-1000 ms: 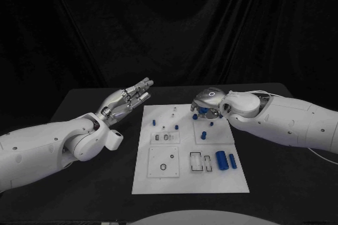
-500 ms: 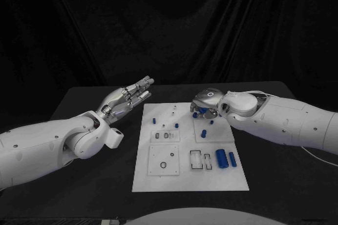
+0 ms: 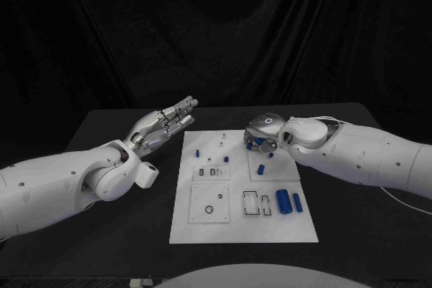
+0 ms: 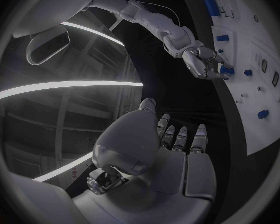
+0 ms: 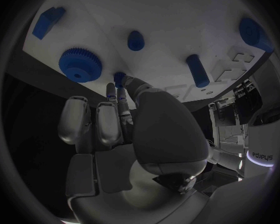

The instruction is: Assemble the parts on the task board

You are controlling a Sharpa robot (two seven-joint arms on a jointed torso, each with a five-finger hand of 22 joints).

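1. While the left hand (image 3: 164, 125) is hovering beside the task board (image 3: 243, 228), off its far left corner, its fingers are lying straight and apart, holding nothing.
2. Right hand (image 3: 262, 138) is working low over the board's far right area, fingertips (image 5: 119, 92) bunching around a small blue peg (image 5: 119, 77). It is looking like a pinch, though whether the peg is actually being gripped cannot be told.
3. Blue gear (image 5: 79, 63) is sitting flat on the board just beside that peg; a short stud (image 5: 135, 40) and a longer pin (image 5: 198, 70) are standing nearby.
4. Two blue cylinders (image 3: 289, 203) are lying loose near the board's right edge, beside open rectangular slots (image 3: 256, 205).
5. Judging progress: several small parts are seated at the far end, but the near slots and the round hole (image 3: 209, 210) are waiting unfilled, so a good share is remaining.
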